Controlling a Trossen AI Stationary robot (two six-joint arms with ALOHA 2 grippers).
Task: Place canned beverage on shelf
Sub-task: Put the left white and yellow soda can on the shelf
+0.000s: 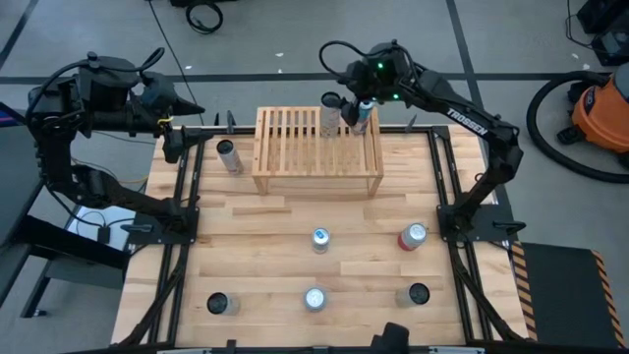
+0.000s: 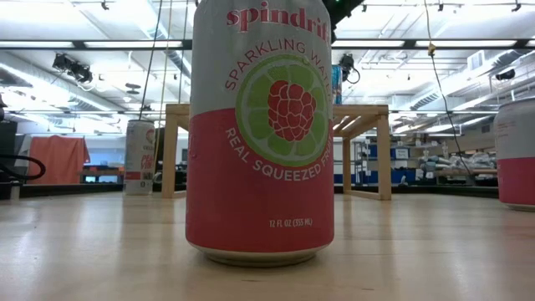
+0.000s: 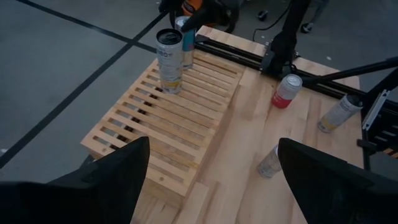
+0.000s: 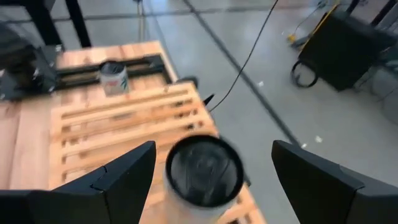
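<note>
Shelf: the shelf [image 1: 316, 147] stands at 12 o'clock on the table [image 1: 265, 246], slatted top up.
Cans on shelf: a grey can [image 1: 331, 115] stands upright at the shelf's 1 o'clock corner; a blue-and-white can [image 1: 362, 116] is just beside it toward 3 o'clock, though whether it rests on the slats is hard to tell.
Right gripper: right gripper [image 1: 356, 102] hovers over those two cans at the far edge, fingers spread wide, nothing between them; the grey can's top [image 4: 204, 172] lies below the gap.
Left gripper: left gripper [image 1: 187, 106] waits at 11 o'clock off the table's far edge, fingers wide apart, empty.
Other cans: one can [image 1: 229, 155] stands at 9 o'clock of the shelf; five more stand nearer 6 o'clock, among them a pink-and-white can [image 2: 261, 134].
</note>
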